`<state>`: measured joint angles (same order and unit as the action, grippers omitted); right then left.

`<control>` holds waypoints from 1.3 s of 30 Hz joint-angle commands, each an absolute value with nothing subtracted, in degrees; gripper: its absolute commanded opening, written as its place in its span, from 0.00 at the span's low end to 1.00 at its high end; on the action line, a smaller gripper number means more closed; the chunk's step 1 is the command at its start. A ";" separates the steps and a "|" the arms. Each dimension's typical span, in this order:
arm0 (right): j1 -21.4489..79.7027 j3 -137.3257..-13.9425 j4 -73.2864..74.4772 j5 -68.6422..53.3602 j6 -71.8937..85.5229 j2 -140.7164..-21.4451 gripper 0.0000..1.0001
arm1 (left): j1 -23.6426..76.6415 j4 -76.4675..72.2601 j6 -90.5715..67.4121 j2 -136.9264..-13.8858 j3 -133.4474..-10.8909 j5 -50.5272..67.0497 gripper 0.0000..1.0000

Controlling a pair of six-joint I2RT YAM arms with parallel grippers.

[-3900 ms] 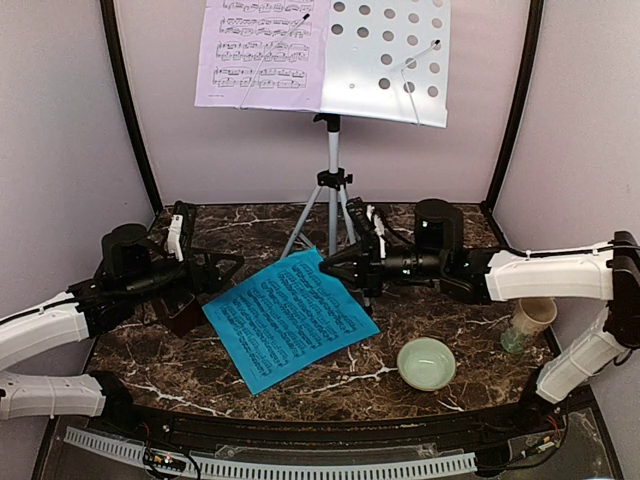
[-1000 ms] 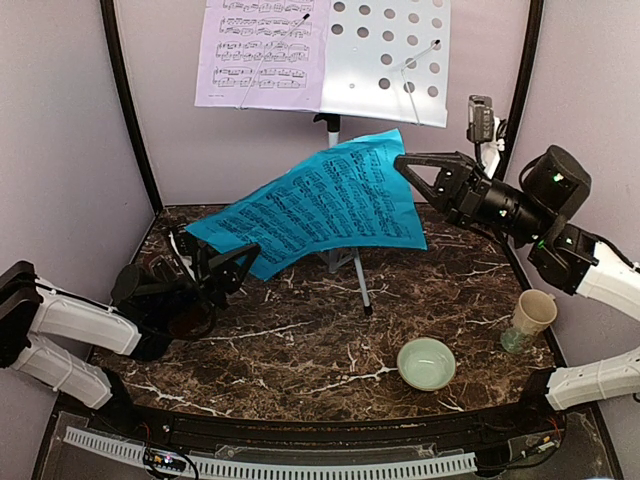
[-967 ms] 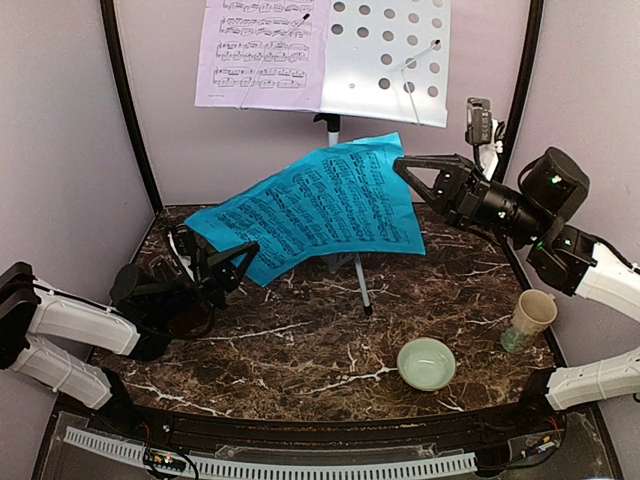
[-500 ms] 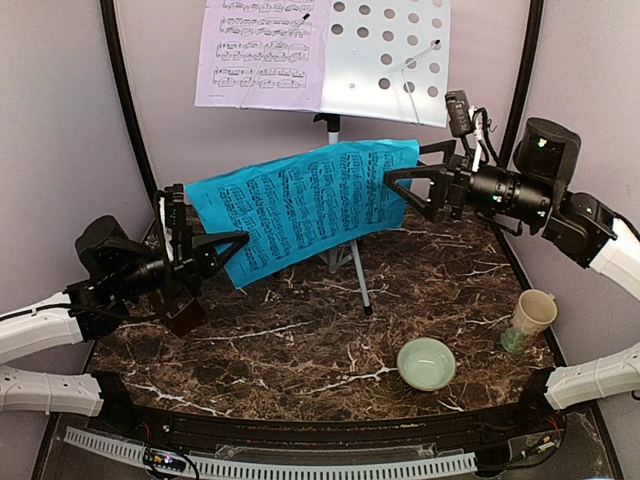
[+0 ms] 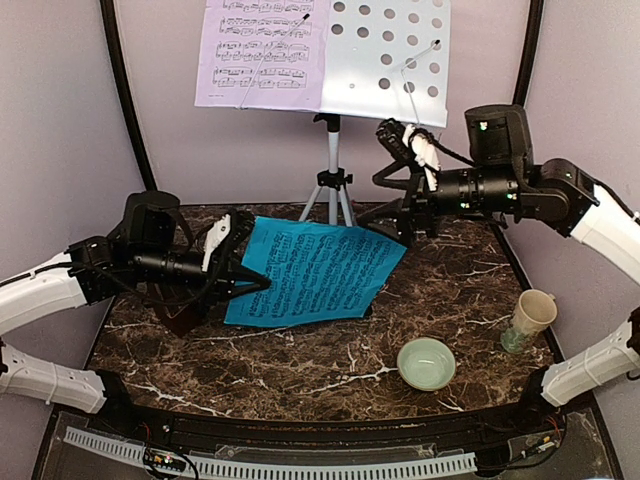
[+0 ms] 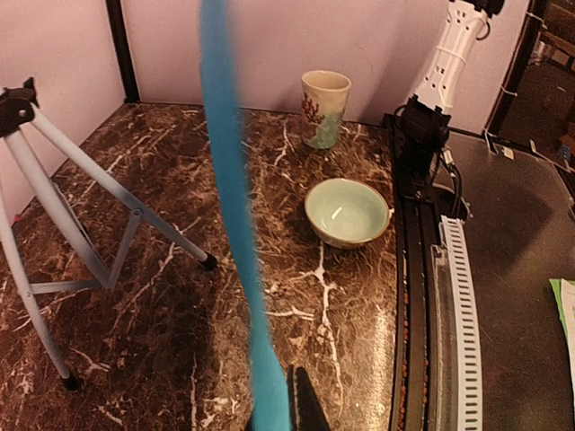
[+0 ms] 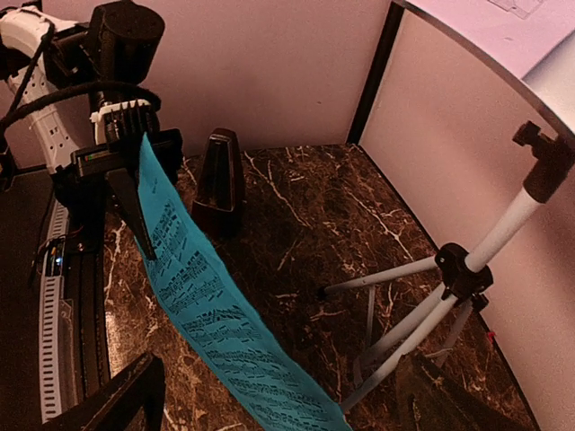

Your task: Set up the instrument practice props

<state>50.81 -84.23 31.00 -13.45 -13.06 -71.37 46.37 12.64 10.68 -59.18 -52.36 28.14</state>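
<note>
Jaws differ: left jaws clamp the left edge of the cyan page (image 5: 310, 270), slung low over the surface (image 5: 300, 365); right jaws stand wide at its opposite corner, not closed on it. Its printed staves are too small to read. Behind, the lavender page (image 5: 262, 50) rests on the music stand (image 5: 385, 60).

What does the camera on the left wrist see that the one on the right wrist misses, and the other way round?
Only the left wrist view: the cream mug and the pale green bowl, standing apart from each other. Only the right wrist view: the dark metronome, and a full look at the left pincer, shut on the cyan page. Both: that cyan page hanging above the table, the music stand's silver tripod legs, and the marble table.
</note>
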 commanded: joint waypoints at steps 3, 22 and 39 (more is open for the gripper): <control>58.39 -90.04 39.35 -14.21 -21.47 -76.96 0.89 | 48.63 22.96 16.68 -63.68 -59.87 31.35 0.00; 62.04 -91.89 38.50 -21.50 -25.23 -83.53 0.89 | 59.33 33.18 26.23 -65.95 -67.65 27.58 0.00; 62.57 -91.49 42.19 -23.23 -22.62 -85.75 0.25 | 62.23 38.84 27.41 -64.47 -72.26 14.03 0.01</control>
<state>61.67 -90.19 39.97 -23.92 -23.88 -84.75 62.15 38.33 27.81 -67.22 -70.89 19.88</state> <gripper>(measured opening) 0.396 0.024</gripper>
